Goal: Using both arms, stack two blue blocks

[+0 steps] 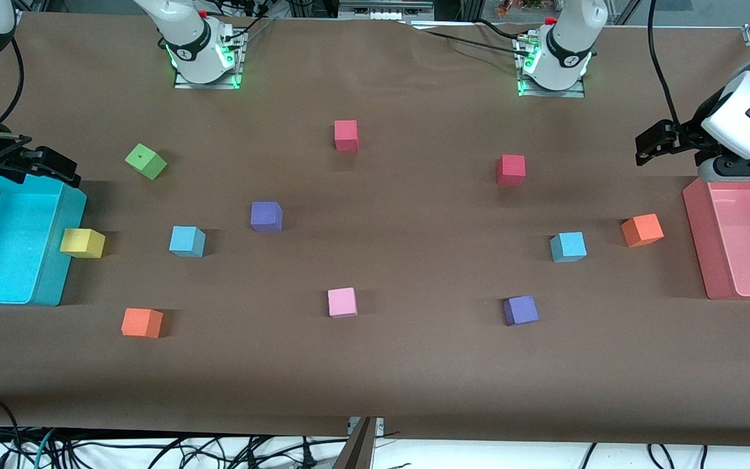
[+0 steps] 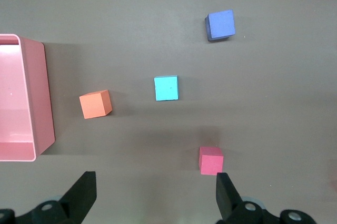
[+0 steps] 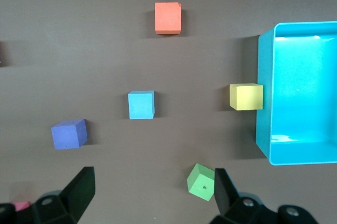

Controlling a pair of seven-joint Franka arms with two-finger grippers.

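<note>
Two blue blocks lie flat on the brown table, well apart. One blue block (image 1: 187, 241) (image 3: 141, 104) sits toward the right arm's end, between a yellow cube and a purple cube. The other blue block (image 1: 568, 247) (image 2: 166, 88) sits toward the left arm's end, beside an orange cube. My right gripper (image 1: 66, 170) (image 3: 152, 179) hangs high over the cyan bin's rim, open and empty. My left gripper (image 1: 643, 148) (image 2: 154, 182) hangs high by the pink bin's corner, open, with nothing between its fingers.
A cyan bin (image 1: 56, 260) stands at the right arm's end and a pink bin (image 1: 697, 234) at the left arm's end. Scattered cubes: green (image 1: 146, 161), yellow (image 1: 82, 242), two purple (image 1: 266, 216) (image 1: 520, 310), two red (image 1: 346, 135) (image 1: 510, 169), two orange (image 1: 141, 322) (image 1: 642, 229), pink (image 1: 342, 302).
</note>
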